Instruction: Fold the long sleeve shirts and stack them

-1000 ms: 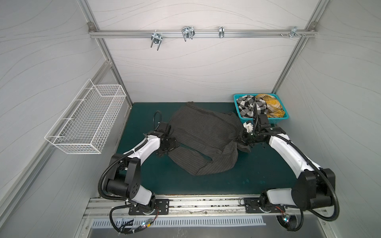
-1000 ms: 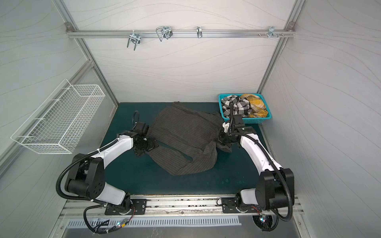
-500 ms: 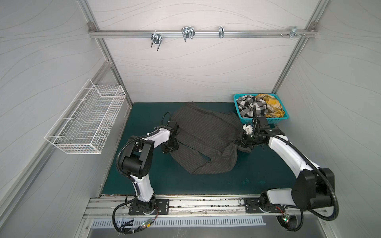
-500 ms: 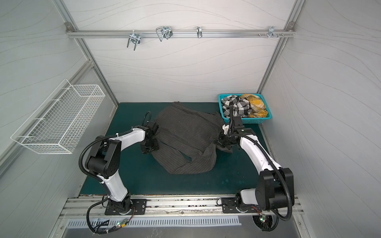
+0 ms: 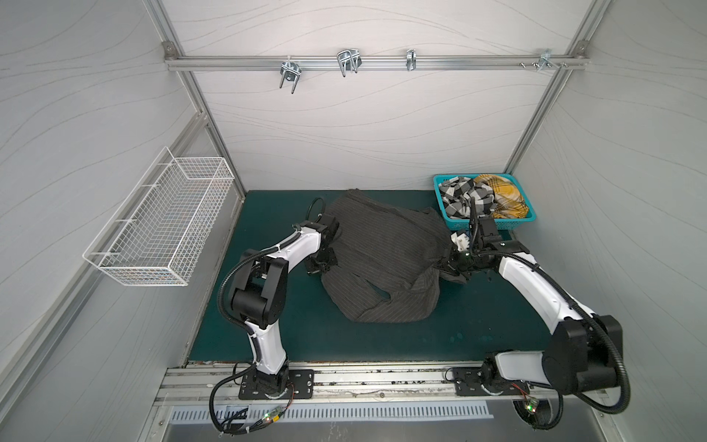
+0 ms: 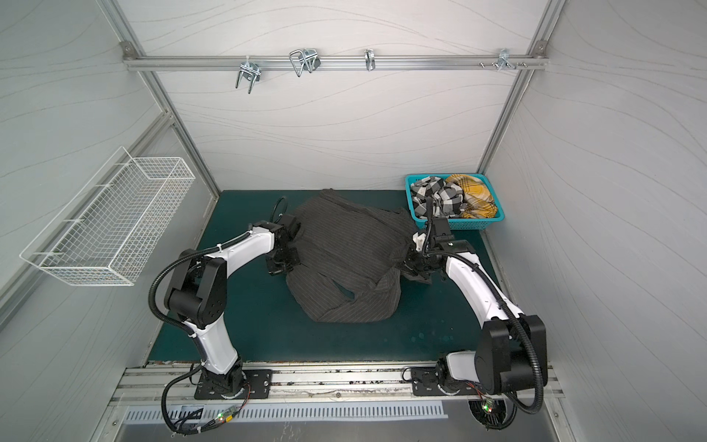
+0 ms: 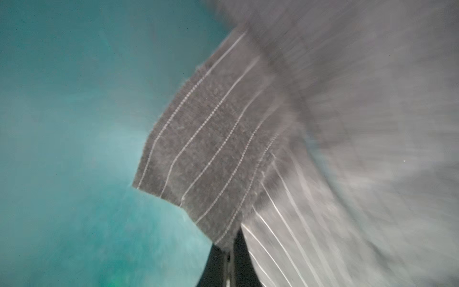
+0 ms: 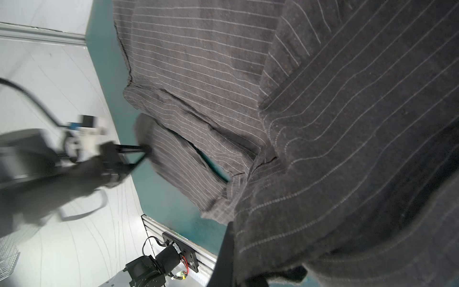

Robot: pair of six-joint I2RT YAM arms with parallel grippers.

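**A:** Left gripper (image 5: pixel 322 266): what state?

**B:** Jaws closed on the left edge of the charcoal pinstriped shirt (image 5: pixel 382 260). The left wrist view is blurred but shows a flap of striped cloth pinched between the dark fingers (image 7: pixel 216 263).

**A:** And the right gripper (image 5: pixel 447 268)?

**B:** Closed likewise, on a bunched fold at the shirt's right side. In the right wrist view the cloth drapes over the gripper and hides most of it.

**A:** The shirt itself?

**B:** It lies crumpled across the middle of the green mat (image 5: pixel 267 329), spanning from one gripper to the other. Both top views show a fold crossing its near half.

**A:** The remaining shirts?

**B:** Both are in the teal basket (image 5: pixel 493 224) at the far right corner of the mat, just behind the right gripper. The black-and-white checked shirt (image 5: pixel 461 197) is on the left and the mustard plaid shirt (image 5: pixel 505 195) on the right, both crumpled.

**A:** Periphery?

**B:** A white wire basket (image 5: pixel 160 229) is mounted on the left wall, well apart from the mat.
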